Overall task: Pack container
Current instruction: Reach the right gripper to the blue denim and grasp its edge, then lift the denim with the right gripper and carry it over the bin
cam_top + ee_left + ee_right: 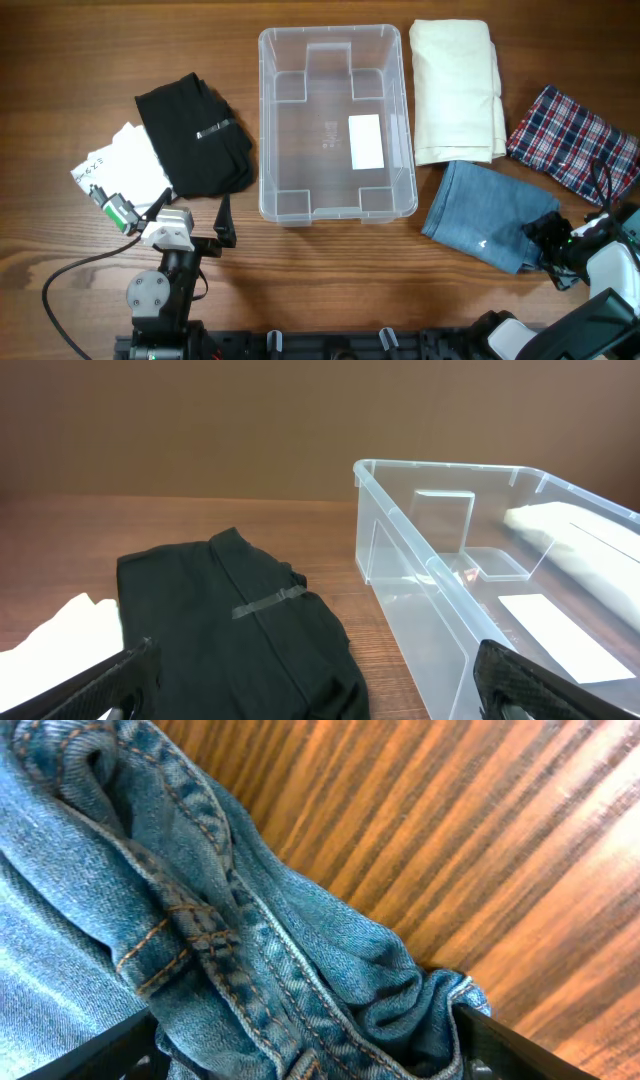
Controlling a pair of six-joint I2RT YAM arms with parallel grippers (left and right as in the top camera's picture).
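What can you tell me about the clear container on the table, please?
The container is a clear, colourless plastic bin, rectangular with rounded corners and a thick rim. It sits upright, open and empty on the wooden table, with moulded ridges and a white label on its base.

The left arm point(165, 272) has a silver-white wrist housing point(172, 226), a grey circular joint cap point(150, 293) dotted with small dark screws, and a green-and-white module point(116, 211) on its left. A black cable point(62, 275) loops from its left side. The right arm point(610, 268) has white and black shells, with a second black cable point(603, 185) on its far side. The left gripper point(315, 672) and right gripper point(305, 1042) have black, finely textured fingers point(105, 685).
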